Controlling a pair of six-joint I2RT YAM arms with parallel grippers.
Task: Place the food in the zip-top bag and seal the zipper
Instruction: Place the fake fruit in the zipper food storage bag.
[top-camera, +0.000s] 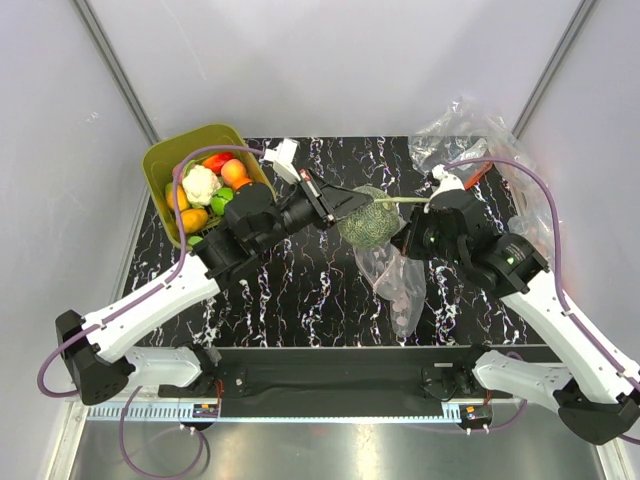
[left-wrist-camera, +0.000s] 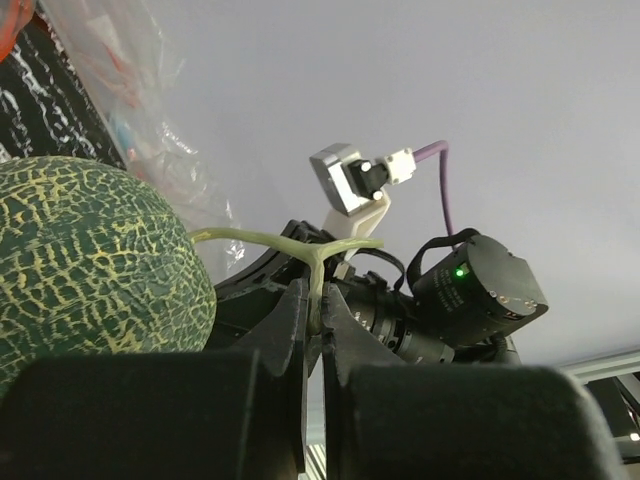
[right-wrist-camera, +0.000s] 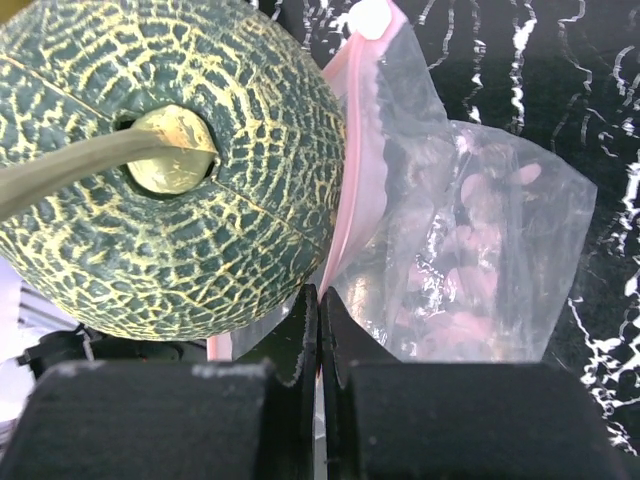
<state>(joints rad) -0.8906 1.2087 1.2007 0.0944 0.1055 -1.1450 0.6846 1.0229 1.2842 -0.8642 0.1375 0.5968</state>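
A green netted toy melon (top-camera: 368, 224) hangs high above the table's middle. Its pale stem (left-wrist-camera: 280, 240) is pinched in my left gripper (left-wrist-camera: 320, 312), which is shut on it (top-camera: 362, 200). The clear zip-top bag (top-camera: 400, 282) lies limp below and right of the melon. My right gripper (right-wrist-camera: 320, 300) is shut on the bag's mouth edge at the pink zipper (right-wrist-camera: 355, 190), and the melon (right-wrist-camera: 170, 160) touches that strip. Its fingertips show beside the melon in the top view. More food (top-camera: 205, 190) fills the tub.
The olive-green tub (top-camera: 160, 165) stands at the back left with oranges, a cauliflower, a lime and red pieces in it. Crumpled clear bags (top-camera: 470, 130) with an orange-red strip lie at the back right. White walls enclose the black marbled table (top-camera: 300, 290).
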